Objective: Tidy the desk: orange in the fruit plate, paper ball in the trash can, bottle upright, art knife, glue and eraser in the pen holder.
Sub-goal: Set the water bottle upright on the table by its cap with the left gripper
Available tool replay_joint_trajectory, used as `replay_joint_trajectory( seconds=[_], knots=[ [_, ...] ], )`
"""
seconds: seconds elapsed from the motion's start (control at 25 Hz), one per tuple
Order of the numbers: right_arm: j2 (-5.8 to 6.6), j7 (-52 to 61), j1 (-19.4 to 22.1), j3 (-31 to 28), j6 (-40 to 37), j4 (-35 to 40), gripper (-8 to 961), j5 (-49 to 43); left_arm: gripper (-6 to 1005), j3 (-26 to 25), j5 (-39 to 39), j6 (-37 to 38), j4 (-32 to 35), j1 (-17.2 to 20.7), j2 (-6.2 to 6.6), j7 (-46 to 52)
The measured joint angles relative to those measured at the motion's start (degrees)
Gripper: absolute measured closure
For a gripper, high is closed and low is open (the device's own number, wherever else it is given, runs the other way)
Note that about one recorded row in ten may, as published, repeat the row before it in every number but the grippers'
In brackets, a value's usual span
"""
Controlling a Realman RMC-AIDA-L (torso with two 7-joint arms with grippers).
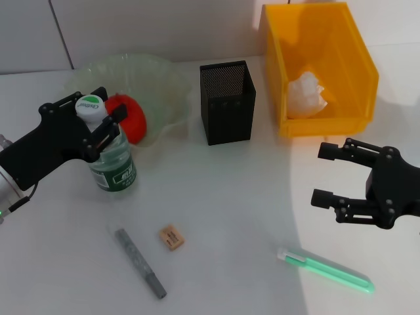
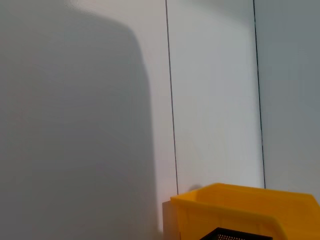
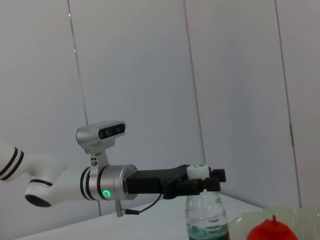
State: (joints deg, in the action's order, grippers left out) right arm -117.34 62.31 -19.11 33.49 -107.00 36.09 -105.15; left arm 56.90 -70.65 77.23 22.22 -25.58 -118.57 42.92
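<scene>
The bottle (image 1: 111, 157) stands upright on the desk at the left, and my left gripper (image 1: 110, 102) is shut on its neck just under the white-and-green cap. The right wrist view shows the same grip: left gripper (image 3: 207, 182), bottle (image 3: 205, 220). Behind the bottle, the orange (image 1: 129, 118) lies in the fruit plate (image 1: 164, 79). The paper ball (image 1: 307, 95) is inside the trash can (image 1: 359, 72). The pen holder (image 1: 226, 102) stands between plate and can. The eraser (image 1: 171, 237), a grey ridged stick (image 1: 140, 262) that looks like the art knife, and a mint-green pen-shaped glue (image 1: 325, 268) lie on the desk in front. My right gripper (image 1: 321, 174) is open and holds nothing, above the green glue.
White desk with a white panelled wall behind. The left wrist view shows only the wall, the trash can's rim (image 2: 245, 200) and the pen holder's top edge (image 2: 240, 234). The orange (image 3: 270, 232) and the plate's rim (image 3: 300, 215) show low in the right wrist view.
</scene>
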Motion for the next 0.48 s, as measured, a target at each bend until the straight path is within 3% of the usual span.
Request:
replay_joint_trajectory(
  seconds=[0.48],
  knots=[
    [-0.08,-0.01,-1.09,0.00,0.77,-0.28,130,-1.03,575,-0.20,0.01,-1.42,-0.49,-0.19,-0.22,-0.03]
  ],
)
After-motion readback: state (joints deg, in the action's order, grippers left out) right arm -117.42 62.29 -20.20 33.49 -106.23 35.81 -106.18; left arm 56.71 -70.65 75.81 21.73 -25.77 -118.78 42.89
